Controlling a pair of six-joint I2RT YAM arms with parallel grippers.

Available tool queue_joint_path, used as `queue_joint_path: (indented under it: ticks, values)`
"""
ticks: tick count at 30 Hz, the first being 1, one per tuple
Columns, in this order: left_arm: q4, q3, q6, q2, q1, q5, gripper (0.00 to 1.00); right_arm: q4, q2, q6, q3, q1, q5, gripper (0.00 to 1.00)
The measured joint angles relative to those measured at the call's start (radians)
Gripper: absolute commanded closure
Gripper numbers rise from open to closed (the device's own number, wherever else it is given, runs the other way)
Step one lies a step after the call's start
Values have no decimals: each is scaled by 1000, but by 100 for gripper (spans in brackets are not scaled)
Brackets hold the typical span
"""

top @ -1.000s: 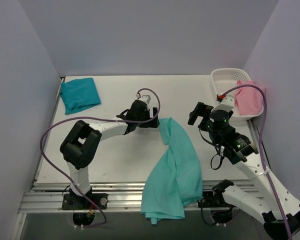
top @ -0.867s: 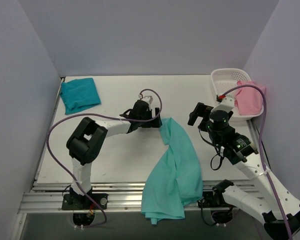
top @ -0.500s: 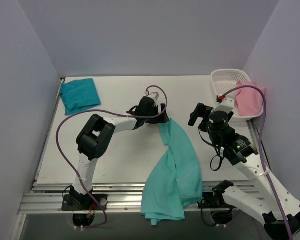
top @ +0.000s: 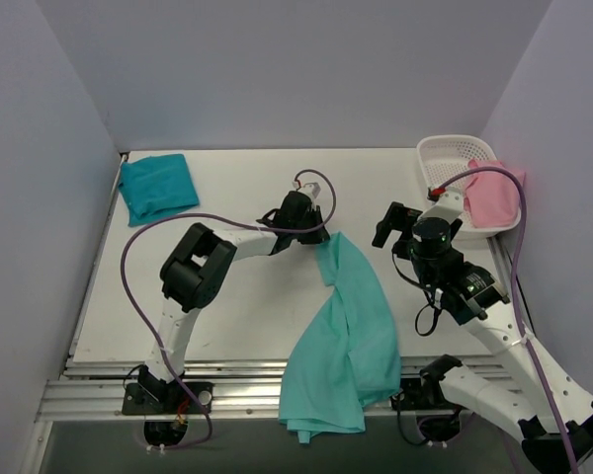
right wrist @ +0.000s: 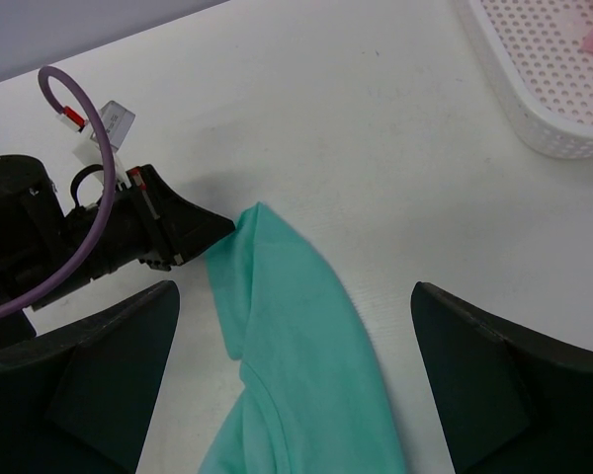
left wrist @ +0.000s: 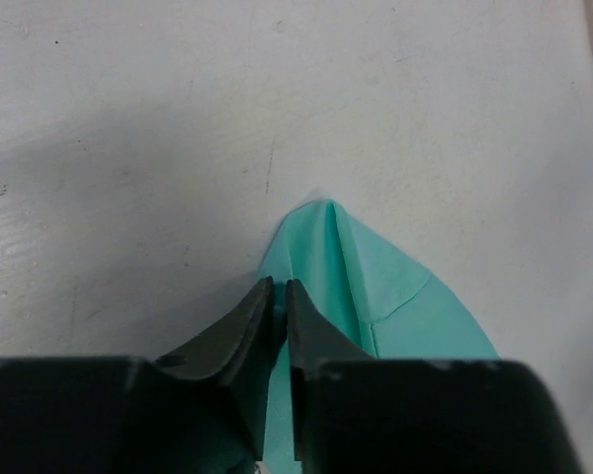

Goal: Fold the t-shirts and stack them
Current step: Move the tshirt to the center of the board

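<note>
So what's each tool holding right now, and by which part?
The left tool is shut on the mint shirt, pinching a fold at its far tip. The right tool is open and holds nothing.

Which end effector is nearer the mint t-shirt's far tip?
Left. The left end effector pinches the mint t-shirt there; the right end effector hovers open to its right.

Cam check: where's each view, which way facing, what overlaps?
Top external: above and behind, looking down on the table; left arm and right arm show.
Left wrist: on the left arm, looking past the shut left claw at the mint shirt.
Right wrist: on the right arm, looking down through the open right claw; basket in corner.
Shared: all show the pinched shirt corner.
</note>
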Motion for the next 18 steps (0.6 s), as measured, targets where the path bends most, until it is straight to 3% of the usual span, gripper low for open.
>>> queue_joint_path:
  ticks: [2, 9, 18]
  values:
    - [-6, 0, 4, 0, 0, -4, 97, 0, 0, 0, 0, 0, 0, 0]
    - [-114, 24, 53, -20, 18, -30, 98, 0, 8, 1, 6, 9, -37, 0]
    - [-381, 486, 167, -2, 173, -40, 98, 38, 177, 12, 17, 147, -150, 0]
